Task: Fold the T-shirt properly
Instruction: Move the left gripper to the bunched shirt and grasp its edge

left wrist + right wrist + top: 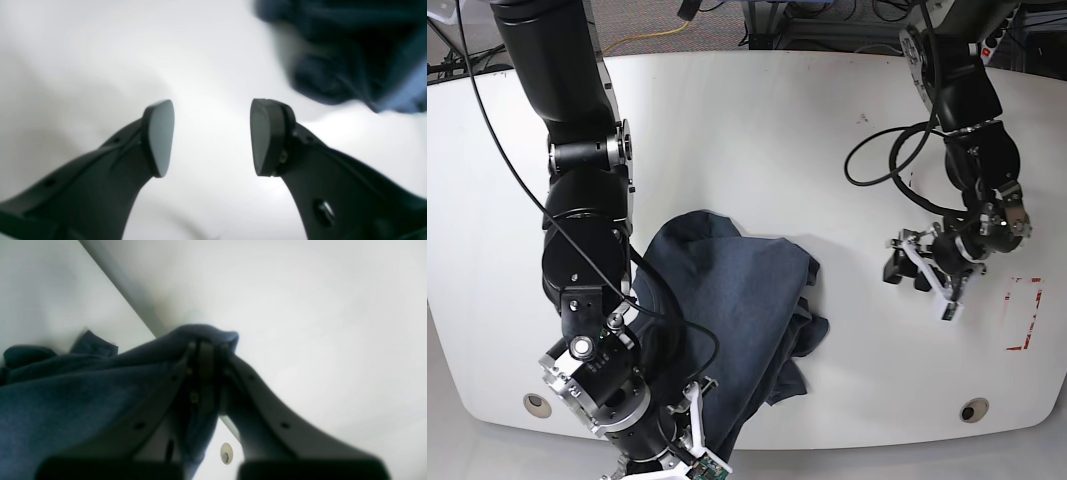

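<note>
Two arms are in your base view, on a white table. Your right gripper has its jaws clamped on a fold of the T-shirt, near the table's front edge; cloth drapes over its left finger. The dark navy T-shirt lies crumpled left of the table's middle, and no lettering shows. Your left gripper is well apart from it, jaws spread with nothing between them. The blurred dark mass at that wrist view's upper right is probably the shirt.
</note>
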`<state>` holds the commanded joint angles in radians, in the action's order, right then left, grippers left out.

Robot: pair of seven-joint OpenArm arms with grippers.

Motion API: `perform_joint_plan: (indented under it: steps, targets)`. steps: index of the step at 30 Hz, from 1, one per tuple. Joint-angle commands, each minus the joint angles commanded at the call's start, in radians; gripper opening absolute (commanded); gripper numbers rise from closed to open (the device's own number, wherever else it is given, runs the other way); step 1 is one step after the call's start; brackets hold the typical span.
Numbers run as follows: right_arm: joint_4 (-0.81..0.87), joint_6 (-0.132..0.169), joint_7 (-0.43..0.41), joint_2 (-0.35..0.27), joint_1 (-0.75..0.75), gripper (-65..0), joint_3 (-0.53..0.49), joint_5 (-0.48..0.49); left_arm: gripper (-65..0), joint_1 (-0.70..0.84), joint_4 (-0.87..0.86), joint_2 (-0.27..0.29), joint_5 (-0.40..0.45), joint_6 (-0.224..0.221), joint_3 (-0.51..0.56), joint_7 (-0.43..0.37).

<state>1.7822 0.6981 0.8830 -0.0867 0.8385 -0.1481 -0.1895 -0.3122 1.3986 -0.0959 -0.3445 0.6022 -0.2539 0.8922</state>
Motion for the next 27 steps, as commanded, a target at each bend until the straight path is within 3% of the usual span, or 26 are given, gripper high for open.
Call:
perform_joint_plan:
  steps: [4,7,9,15,27]
  targets:
    - [0.0,0.0,0.0,-0.025,0.0,-65.0,0.0,0.0,-30.4,-0.009,-0.104,0.005,0.0,-0.028,0.083,-0.086]
    - [0.0,0.0,0.0,-0.041,0.0,-65.0,0.002,0.0,-30.4,-0.041,-0.193,0.041,0.0,-0.124,0.124,-0.17]
    - [0.0,0.0,0.0,-0.049,-0.002,-65.0,0.002,0.0,-29.6,-0.055,-0.258,0.048,-0.002,-0.163,0.161,-0.215]
    - [0.003,0.0,0.0,-0.049,-0.006,-65.0,0.003,0.0,-24.2,-0.094,-0.348,0.052,-0.002,-0.164,0.282,-0.305]
    - [0.015,0.0,0.002,-0.043,-0.008,-65.0,0.068,0.002,-26.5,-0.17,-0.572,0.1,-0.005,-0.161,0.385,-0.338]
